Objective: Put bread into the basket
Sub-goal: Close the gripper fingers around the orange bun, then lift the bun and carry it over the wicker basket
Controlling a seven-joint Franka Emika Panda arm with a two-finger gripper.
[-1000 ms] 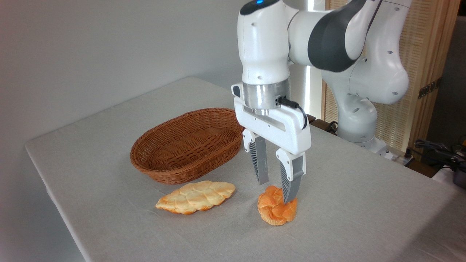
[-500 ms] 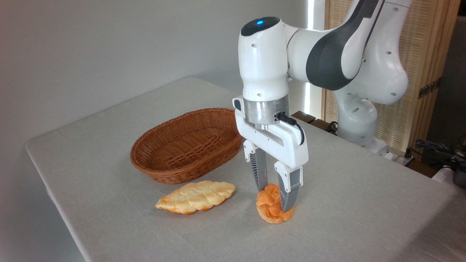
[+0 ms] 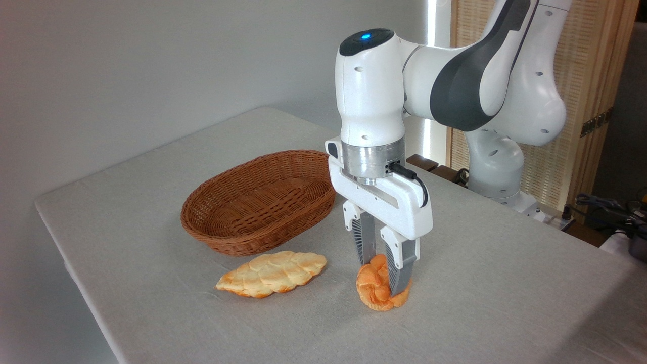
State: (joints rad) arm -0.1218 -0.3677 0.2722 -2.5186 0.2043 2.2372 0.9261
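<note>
The bread (image 3: 373, 288), a small deep-orange braided bun, rests on the grey tablecloth at front centre. My gripper (image 3: 383, 278) reaches straight down and is closing around the bread, still wide open, one grey finger (image 3: 398, 270) on its right side and the other behind its top, not yet squeezing it narrower. The basket (image 3: 258, 199), an oval brown wicker one with low sides, stands empty to the left and behind, a hand's width from the gripper.
A longer pale golden braided loaf (image 3: 273, 273) lies in front of the basket, left of the bun. The table's near left edge (image 3: 91, 303) runs diagonally. The robot base (image 3: 493, 167) stands at the back right, before a wooden slatted screen.
The gripper came down around the bun and its fingers began to close in, not yet pinching the bun narrower. The bun stays on the cloth.
</note>
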